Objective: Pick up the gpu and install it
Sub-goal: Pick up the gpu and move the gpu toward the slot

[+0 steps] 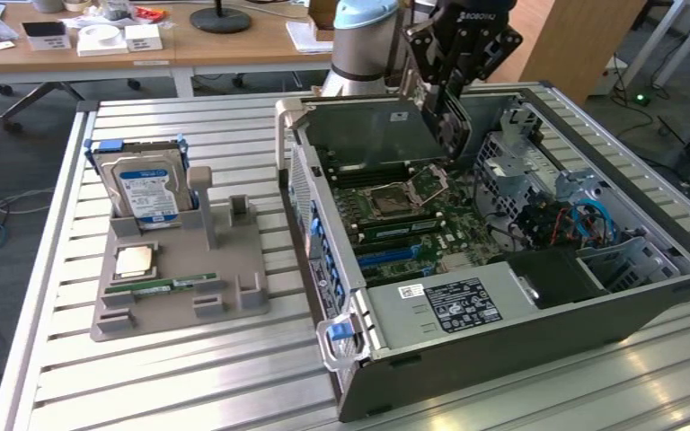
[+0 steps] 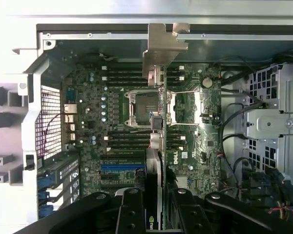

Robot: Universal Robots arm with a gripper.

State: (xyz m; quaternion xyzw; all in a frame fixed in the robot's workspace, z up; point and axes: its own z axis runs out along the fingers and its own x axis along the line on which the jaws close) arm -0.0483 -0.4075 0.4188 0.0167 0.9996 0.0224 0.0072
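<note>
One open PC case (image 1: 525, 355), mobo (image 2: 93, 112) showing inside. We're seeing the gpu (image 1: 369, 135) hanging edge-down over the CPU socket (image 2: 141, 107), with the gripper (image 1: 447, 112) clamping one end. We're flagging two likely risks: bracket (image 2: 163, 46) snagging the case wall, and card edge scraping the socket if it's dropping off-slot.

The arm (image 1: 363, 31) is positioned at the far side of the scene, with the wrist carried to the exterior view's right of the base column. The gripper (image 1: 446, 90) is pointed downward. Its black fingers (image 2: 132, 214) are closed from both sides on the gpu (image 2: 155, 161), which is held on edge between them.
</note>
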